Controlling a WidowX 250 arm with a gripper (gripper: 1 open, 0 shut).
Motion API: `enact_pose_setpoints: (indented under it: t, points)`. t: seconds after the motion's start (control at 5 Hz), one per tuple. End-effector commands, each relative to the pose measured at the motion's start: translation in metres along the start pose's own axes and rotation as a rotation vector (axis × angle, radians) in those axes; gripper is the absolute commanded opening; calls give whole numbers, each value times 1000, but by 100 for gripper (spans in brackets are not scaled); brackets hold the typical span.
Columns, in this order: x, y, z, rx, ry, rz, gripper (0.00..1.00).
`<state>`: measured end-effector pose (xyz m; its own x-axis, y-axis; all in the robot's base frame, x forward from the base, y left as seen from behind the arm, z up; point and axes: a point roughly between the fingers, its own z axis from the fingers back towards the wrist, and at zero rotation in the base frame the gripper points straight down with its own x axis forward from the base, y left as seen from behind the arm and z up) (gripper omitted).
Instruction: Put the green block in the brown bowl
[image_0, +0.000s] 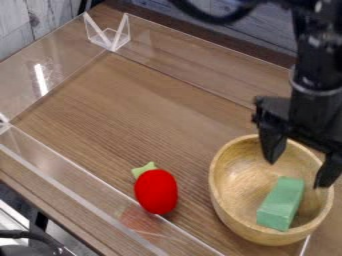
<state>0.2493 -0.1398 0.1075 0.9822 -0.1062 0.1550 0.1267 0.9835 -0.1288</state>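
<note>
The block (282, 203) is lying inside the bowl (235, 159), toward its right side, at the table's (147, 110) near right corner. The gripper (298, 162) is hovering above the bowl with jaws spread wide, gripping nothing. A strawberry toy (155, 188) is sitting near the front edge.

Even, soft indoor light; pale glare streaks the clear wall (54, 75) along the surface's (160, 110) left edge. Low resolution blurs everything; shadows stay faint.
</note>
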Motion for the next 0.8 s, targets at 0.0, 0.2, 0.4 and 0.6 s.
enact_pose_setpoints:
  t: [0.0,0.2,0.4,0.6]
  points:
    - [19,9,36,-2,-85,47,100]
    - [28,28,52,15,-111,106,100]
    - [33,35,48,34,-123,170,100]
    - [34,34,39,49,-105,212,100]
